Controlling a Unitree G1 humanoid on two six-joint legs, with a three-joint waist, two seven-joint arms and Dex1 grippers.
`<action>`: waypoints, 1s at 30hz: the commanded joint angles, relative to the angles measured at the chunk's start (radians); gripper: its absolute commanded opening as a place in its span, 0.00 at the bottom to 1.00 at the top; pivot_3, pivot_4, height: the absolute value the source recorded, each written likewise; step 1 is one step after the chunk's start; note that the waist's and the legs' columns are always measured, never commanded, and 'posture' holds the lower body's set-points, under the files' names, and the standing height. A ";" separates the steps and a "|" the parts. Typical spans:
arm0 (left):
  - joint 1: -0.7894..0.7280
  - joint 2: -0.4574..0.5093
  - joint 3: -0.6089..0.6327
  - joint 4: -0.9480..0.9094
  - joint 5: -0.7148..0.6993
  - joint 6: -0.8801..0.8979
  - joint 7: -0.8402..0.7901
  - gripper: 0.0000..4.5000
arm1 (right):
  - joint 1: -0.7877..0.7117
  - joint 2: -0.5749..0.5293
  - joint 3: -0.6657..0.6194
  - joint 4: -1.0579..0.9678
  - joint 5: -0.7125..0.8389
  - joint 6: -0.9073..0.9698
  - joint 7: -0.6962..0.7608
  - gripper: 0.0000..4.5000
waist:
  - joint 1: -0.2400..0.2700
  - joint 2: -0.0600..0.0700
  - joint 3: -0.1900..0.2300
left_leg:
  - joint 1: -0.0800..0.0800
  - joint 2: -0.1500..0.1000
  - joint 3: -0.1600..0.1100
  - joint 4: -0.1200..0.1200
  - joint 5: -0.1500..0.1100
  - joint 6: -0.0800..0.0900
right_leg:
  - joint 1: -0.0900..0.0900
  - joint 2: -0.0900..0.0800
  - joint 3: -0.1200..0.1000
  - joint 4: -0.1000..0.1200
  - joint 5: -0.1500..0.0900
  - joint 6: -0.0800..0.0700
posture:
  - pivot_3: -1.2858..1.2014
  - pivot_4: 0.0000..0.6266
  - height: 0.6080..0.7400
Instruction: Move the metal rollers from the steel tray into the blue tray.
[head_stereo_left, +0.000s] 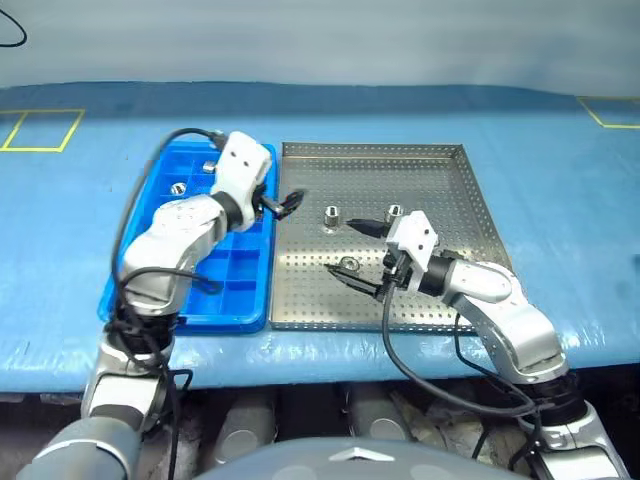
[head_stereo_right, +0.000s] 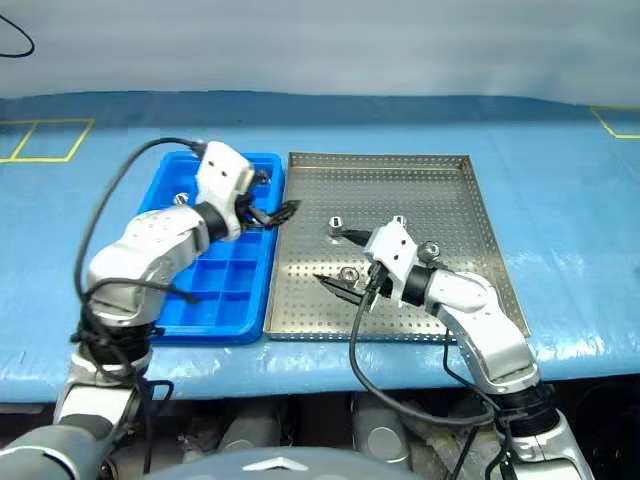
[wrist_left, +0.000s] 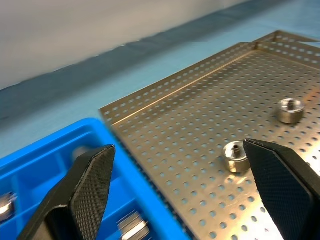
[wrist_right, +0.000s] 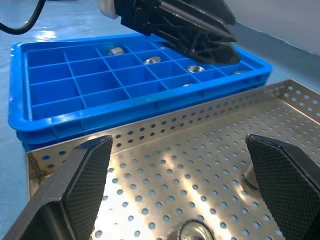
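The right gripper (head_stereo_left: 362, 258) — jaws wide, empty — straddles the nearest roller (head_stereo_left: 349, 265) at frame centre, closer than the left gripper (head_stereo_left: 285, 204), also wide.

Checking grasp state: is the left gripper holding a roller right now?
No. In the left wrist view the left gripper stands wide open with nothing between its fingers, above the edge of the steel tray.

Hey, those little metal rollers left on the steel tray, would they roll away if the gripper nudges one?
One could: some metal rollers stand on a flat end on the steel tray, so they would likely slide. The one lying on its side could roll. Solid-looking metal suggests heavy for its size and rigid.
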 joint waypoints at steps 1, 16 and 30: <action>-0.067 -0.030 -0.063 0.150 0.051 -0.089 -0.017 0.99 | 0.032 -0.004 -0.037 -0.071 -0.001 0.006 -0.039 1.00 | -0.019 0.000 0.000 | 0.000 0.000 0.001 0.000 0.000 0.000 | 0.000 0.001 0.000 0.000 0.000 0.000 | 0.41 0.24 1.00; -0.218 -0.140 -0.147 0.583 0.223 -0.195 0.022 0.99 | 0.133 0.000 -0.082 -0.153 -0.007 0.011 -0.123 1.00 | -0.181 0.000 0.000 | -0.001 0.000 0.004 0.003 -0.002 0.004 | 0.000 0.001 0.005 -0.001 -0.001 0.009 | 0.37 0.24 1.00; -0.153 -0.142 -0.096 0.589 0.243 -0.154 0.051 0.99 | 0.110 -0.005 -0.072 -0.137 -0.004 0.015 -0.115 1.00 | -0.222 0.000 0.000 | -0.001 0.000 0.006 0.003 -0.002 0.005 | 0.000 0.001 0.007 -0.001 -0.001 0.011 | 0.39 0.24 1.00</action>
